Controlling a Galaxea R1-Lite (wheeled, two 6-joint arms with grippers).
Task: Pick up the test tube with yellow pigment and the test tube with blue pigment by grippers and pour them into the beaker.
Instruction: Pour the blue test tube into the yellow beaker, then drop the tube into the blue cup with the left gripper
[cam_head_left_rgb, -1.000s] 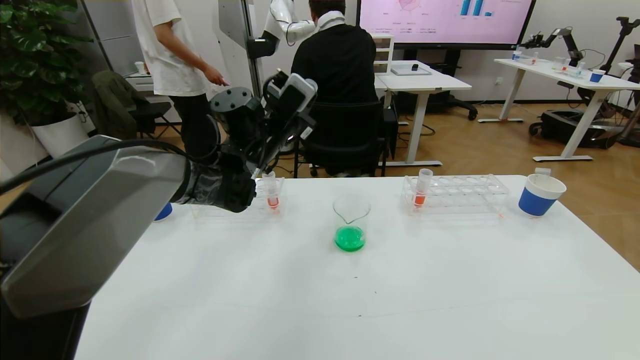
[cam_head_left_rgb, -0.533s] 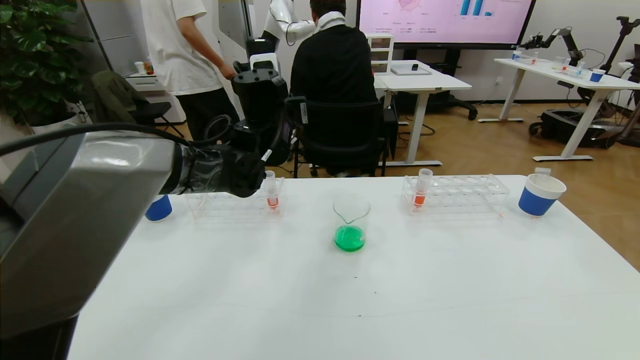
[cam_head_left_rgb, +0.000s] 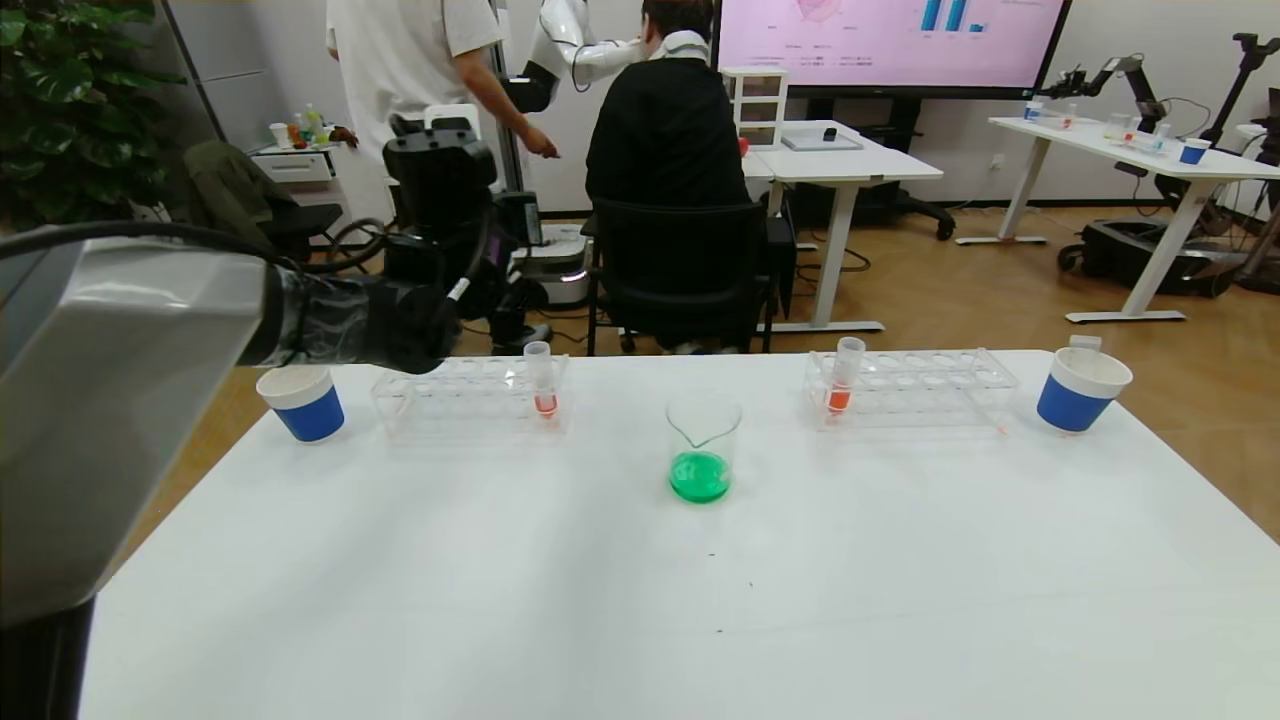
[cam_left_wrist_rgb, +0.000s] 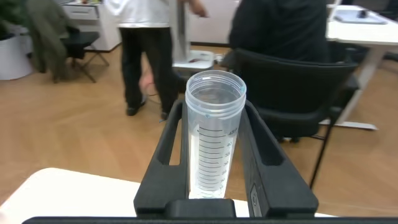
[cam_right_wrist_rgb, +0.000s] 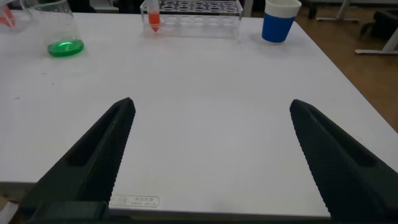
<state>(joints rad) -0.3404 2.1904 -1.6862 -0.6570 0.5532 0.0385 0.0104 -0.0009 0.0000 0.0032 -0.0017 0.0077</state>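
Racks: two clear tube racks (cam_head_left_rgb: 470, 398) (cam_head_left_rgb: 915, 385), each holding one orange-tipped tube (cam_head_left_rgb: 541, 378) (cam_head_left_rgb: 843, 374).
Cups: blue paper cups (cam_head_left_rgb: 302, 402) (cam_head_left_rgb: 1080, 388) at the white table (cam_head_left_rgb: 640, 580) ends.

The beaker (cam_head_left_rgb: 703, 445) stands upright at the centre of the head view. It is clear glass with its spout turned toward the camera, and a shallow layer of green liquid covers its bottom.

The left gripper (cam_left_wrist_rgb: 214, 115) sits in the upper left of the head view, raised and well apart from the beaker. Its black fingers (cam_left_wrist_rgb: 171, 134) are clamped on a tube (cam_left_wrist_rgb: 214, 149), one on each side. The tube is clear plastic with printed graduations, its open mouth pointing away from the wrist. Its tip is hidden, so its pigment cannot be told.

The right gripper (cam_right_wrist_rgb: 211, 155) holds its fingers spread wide with nothing between them.
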